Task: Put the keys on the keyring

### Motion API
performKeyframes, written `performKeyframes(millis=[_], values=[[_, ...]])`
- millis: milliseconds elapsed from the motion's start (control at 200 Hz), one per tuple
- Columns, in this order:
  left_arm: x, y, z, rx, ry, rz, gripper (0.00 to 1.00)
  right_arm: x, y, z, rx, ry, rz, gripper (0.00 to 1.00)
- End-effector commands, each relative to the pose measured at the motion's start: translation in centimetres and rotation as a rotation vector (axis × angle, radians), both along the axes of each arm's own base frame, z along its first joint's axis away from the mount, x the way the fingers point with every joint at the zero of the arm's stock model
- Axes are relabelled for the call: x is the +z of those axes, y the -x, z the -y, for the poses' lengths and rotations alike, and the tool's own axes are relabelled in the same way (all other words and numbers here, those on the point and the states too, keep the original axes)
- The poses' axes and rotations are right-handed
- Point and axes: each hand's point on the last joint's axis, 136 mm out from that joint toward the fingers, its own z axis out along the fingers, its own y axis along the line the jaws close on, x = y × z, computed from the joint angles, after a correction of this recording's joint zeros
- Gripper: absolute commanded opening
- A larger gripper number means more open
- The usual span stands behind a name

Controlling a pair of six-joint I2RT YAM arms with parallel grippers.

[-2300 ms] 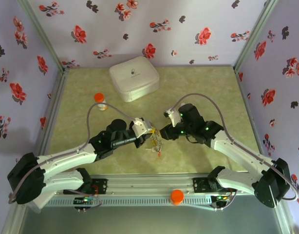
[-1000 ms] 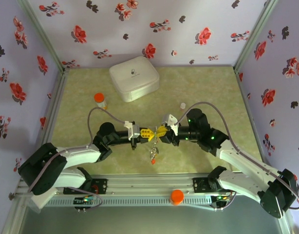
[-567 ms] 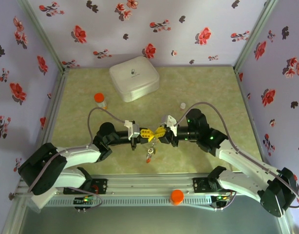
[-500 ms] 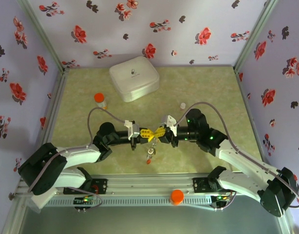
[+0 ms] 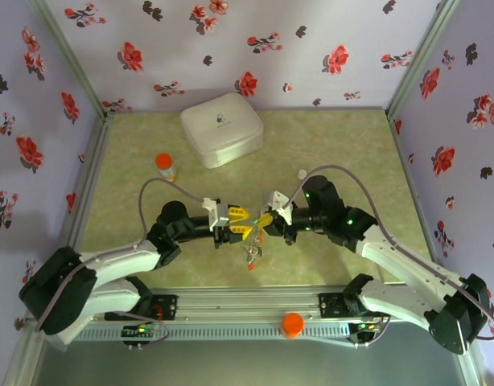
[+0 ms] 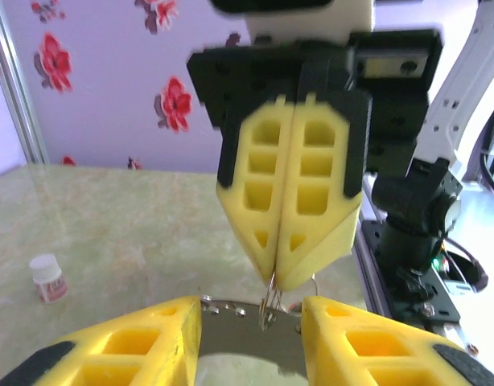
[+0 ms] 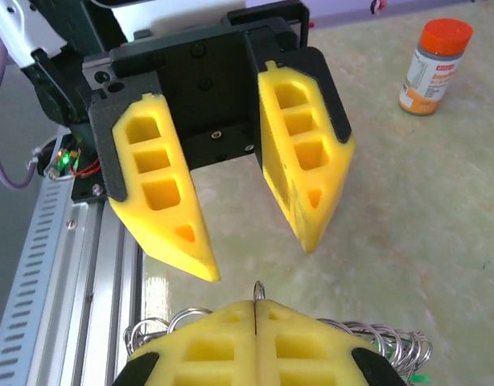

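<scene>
You see yellow jaws on black mounts, a white rounded square case [image 5: 222,129], a mottled pale-green desk [image 5: 351,145] and lilac walls [image 5: 311,24] (red and dark flowers).

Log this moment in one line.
left gripper: open | right gripper: shut on keyring | keys: dangling under keyring

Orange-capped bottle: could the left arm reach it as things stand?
Probably yes. The bottle stands alone on bare table just beyond the left arm, nothing between them, and the left pincer is open, gripping nothing.
</scene>
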Motion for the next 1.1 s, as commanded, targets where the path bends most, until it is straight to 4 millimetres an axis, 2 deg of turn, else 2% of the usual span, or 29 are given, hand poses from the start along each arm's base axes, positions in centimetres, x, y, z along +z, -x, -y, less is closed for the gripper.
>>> performKeyframes(millis=[0,150,345,525,770,985,1095], values=[[-2.0,0.0,-0.1,-0.013,-0.165,-0.041,0.36,1.4,0.4,0.0,0.039,0.053,0.063,0.00],[-1.9,0.5,-0.3,-0.038,-0.188,-0.025,0.35,1.4,0.7,-0.5,0.067,0.112,0.083,0.00],[-1.1,1.0,-0.1,-0.080,-0.188,0.004,0.22,1.5,1.0,-1.2,0.107,0.165,0.087,0.00],[-0.3,1.4,0.1,-0.114,-0.169,0.014,0.23,1.2,0.9,-1.8,0.124,0.222,0.093,0.00],[-0.5,1.8,-0.2,-0.119,-0.177,0.023,0.29,0.9,0.2,-1.7,0.098,0.259,0.135,0.00],[-0.5,1.7,-0.1,-0.119,-0.178,0.023,0.23,1.2,1.3,-2.5,0.148,0.218,0.112,0.00],[-0.5,1.6,-0.1,-0.120,-0.181,0.023,0.17,1.3,1.3,-2.9,0.153,0.206,0.108,0.00]])
